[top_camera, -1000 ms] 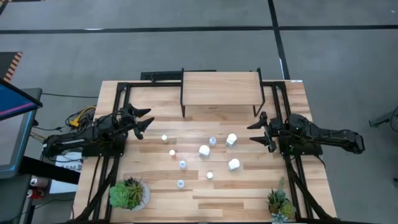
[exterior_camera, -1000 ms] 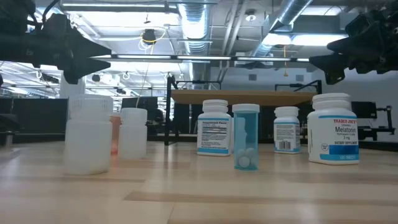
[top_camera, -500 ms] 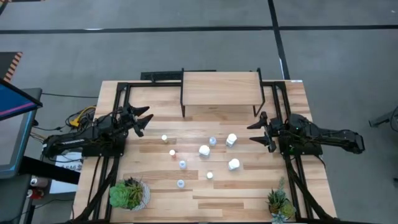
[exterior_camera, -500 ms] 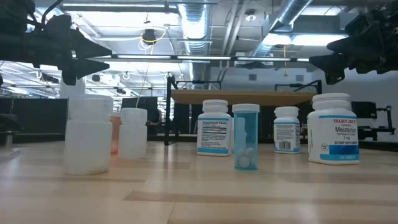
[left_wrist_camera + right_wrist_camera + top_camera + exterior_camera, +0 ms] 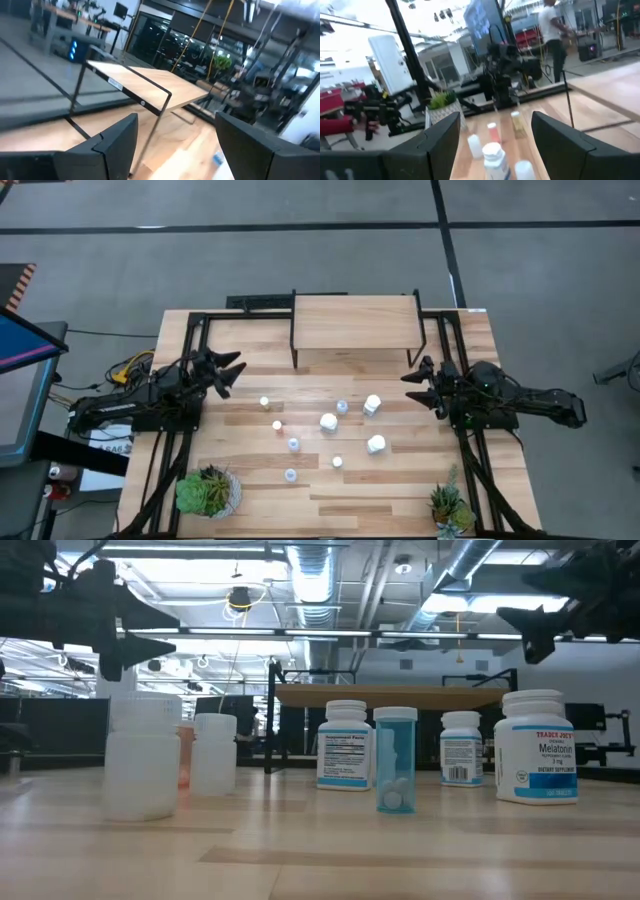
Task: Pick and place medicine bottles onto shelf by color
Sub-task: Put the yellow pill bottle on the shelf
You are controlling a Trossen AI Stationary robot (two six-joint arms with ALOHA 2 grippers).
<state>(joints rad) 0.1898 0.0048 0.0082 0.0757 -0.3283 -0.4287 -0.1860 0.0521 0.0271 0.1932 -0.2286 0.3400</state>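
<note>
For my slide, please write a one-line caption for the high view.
Both open grippers, left and right, hover beside small white-capped medicine bottles scattered before the bare light-wood shelf.

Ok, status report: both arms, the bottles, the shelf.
Left gripper open, empty, above table's left. Right gripper open, empty, at right. Medicine bottles scattered mid-table, none held. Shelf bare; nothing in the way.

Low view: big white bottle (image 5: 538,746), nearest surface's right edge, label reads "TRADER JOE'S", "Melatonin", "3 mg", "DIETARY SUPPLEMENT". 2 smaller white bottles, one (image 5: 345,745) mid-surface, one (image 5: 461,748) further toward right edge, carry printed panels w/ fine text, too small to read. No other legible text, nos. or signs in high or wrist views.
</note>
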